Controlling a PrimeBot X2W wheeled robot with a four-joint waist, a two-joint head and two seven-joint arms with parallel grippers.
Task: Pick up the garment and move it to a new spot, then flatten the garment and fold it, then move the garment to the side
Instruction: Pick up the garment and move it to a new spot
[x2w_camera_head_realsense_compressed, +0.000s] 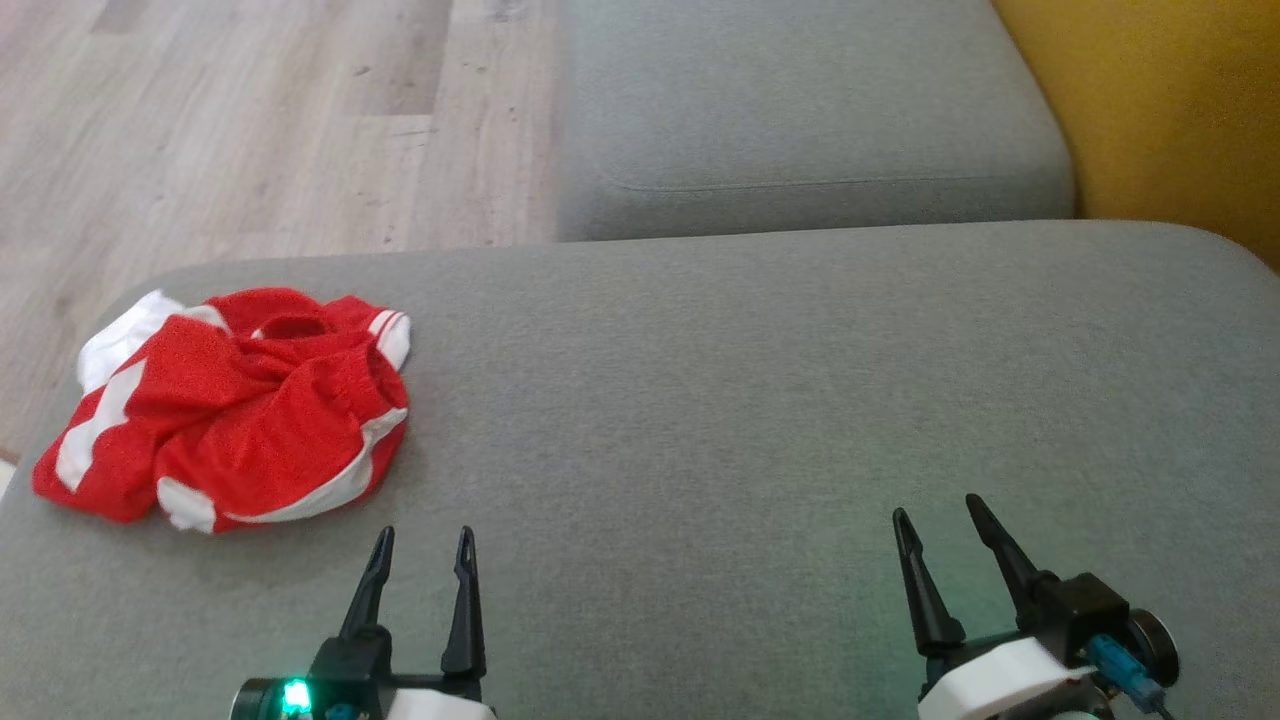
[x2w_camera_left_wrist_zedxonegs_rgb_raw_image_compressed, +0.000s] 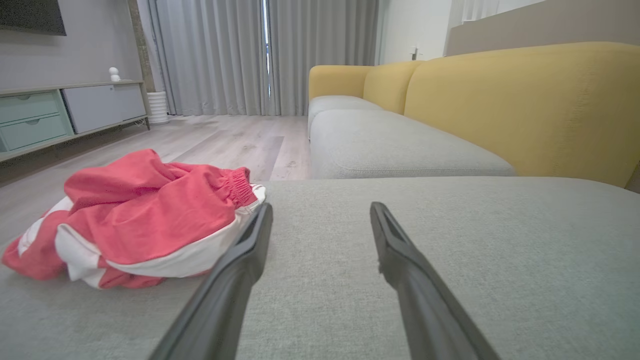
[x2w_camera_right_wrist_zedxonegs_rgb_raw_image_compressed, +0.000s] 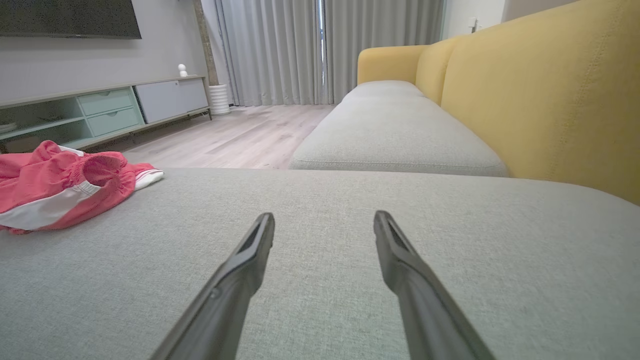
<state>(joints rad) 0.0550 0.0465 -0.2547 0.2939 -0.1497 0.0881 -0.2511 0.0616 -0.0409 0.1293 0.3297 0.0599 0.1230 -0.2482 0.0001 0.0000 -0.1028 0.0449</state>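
The garment (x2w_camera_head_realsense_compressed: 235, 405), red shorts with white stripes, lies crumpled in a heap at the left end of a grey sofa cushion (x2w_camera_head_realsense_compressed: 760, 400). From the left wrist the garment (x2w_camera_left_wrist_zedxonegs_rgb_raw_image_compressed: 145, 215) shows just left of that gripper's left finger. My left gripper (x2w_camera_head_realsense_compressed: 424, 542) hovers open a little below and to the right of the heap, nothing between its fingers. My right gripper (x2w_camera_head_realsense_compressed: 937, 512) is open too, over bare cushion far to the right. In the right wrist view the garment (x2w_camera_right_wrist_zedxonegs_rgb_raw_image_compressed: 60, 182) sits at the far left, well away from my right gripper (x2w_camera_right_wrist_zedxonegs_rgb_raw_image_compressed: 324, 220).
A second grey seat cushion (x2w_camera_head_realsense_compressed: 800, 110) lies beyond, with the yellow sofa back (x2w_camera_head_realsense_compressed: 1170, 110) at the right. Wood floor (x2w_camera_head_realsense_compressed: 250, 120) drops away past the cushion's left and far edges. A low cabinet (x2w_camera_left_wrist_zedxonegs_rgb_raw_image_compressed: 60, 112) and curtains (x2w_camera_left_wrist_zedxonegs_rgb_raw_image_compressed: 260, 55) stand across the room.
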